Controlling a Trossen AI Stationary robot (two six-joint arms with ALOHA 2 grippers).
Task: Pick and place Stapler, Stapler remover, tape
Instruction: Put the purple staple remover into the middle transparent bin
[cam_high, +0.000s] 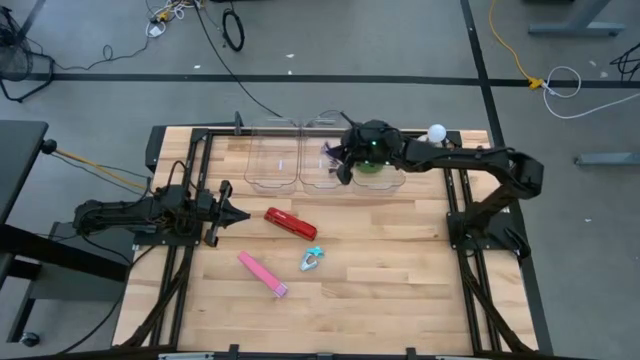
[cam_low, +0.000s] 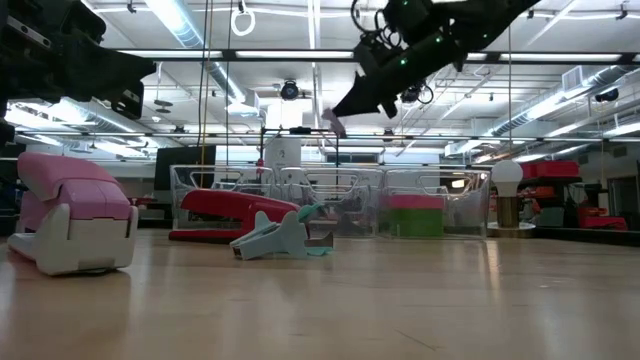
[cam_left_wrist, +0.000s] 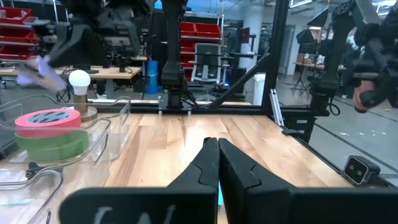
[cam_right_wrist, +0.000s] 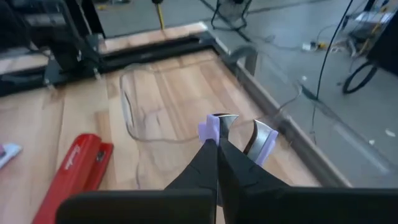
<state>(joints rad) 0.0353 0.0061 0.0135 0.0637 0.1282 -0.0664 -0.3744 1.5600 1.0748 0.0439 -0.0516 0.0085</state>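
My right gripper (cam_high: 340, 158) is high over the clear bins (cam_high: 300, 165) at the table's far side, shut on a purple staple remover (cam_right_wrist: 214, 127). The remover also shows in the low view (cam_low: 333, 122). A pink roll of tape (cam_left_wrist: 48, 118) lies flat on a green roll (cam_left_wrist: 53, 143) in the right-hand bin. A red stapler (cam_high: 290, 223), a pink stapler (cam_high: 262, 273) and a teal staple remover (cam_high: 312, 260) lie on the table. My left gripper (cam_high: 238, 213) is shut and empty at the table's left, beside the red stapler. My right gripper pinches the purple staple remover between its two fingers, at their free ends. One purple wing (cam_right_wrist: 209, 129) and the metal claws (cam_right_wrist: 261, 138) stick out past the fingertips. The fingers slant down from the table's right. The remover is lifted clear, above the middle bin.
Three clear bins stand in a row along the far edge, seen also in the low view (cam_low: 330, 200). A white bulb-shaped object (cam_high: 436, 132) stands at the far right. Black frame rails (cam_high: 190, 180) run along both table sides. Bare wood lies at the front right (cam_high: 400, 280).
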